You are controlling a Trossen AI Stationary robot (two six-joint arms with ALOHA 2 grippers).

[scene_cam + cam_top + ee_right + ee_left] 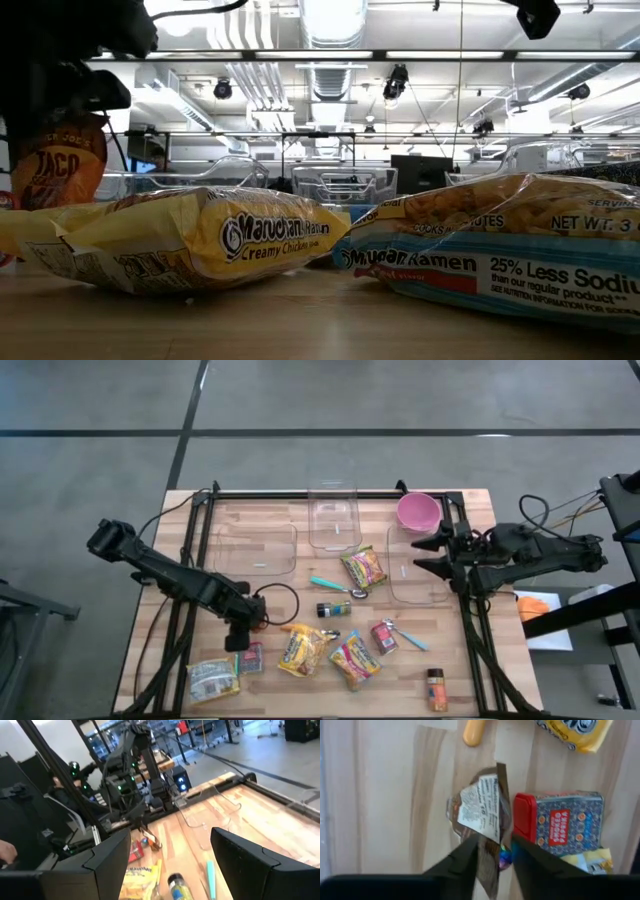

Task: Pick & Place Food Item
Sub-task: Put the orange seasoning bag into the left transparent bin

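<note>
Wooden table (grey floor around)

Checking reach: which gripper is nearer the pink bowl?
Right. The right gripper sits just below the pink bowl at the table's far right; the left gripper is across the table, over a small packet.

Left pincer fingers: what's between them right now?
The taco seasoning packet, with the left pincer closing on it; the left wrist view shows it. The red box lies just beside the packet, outside the fingers.
</note>
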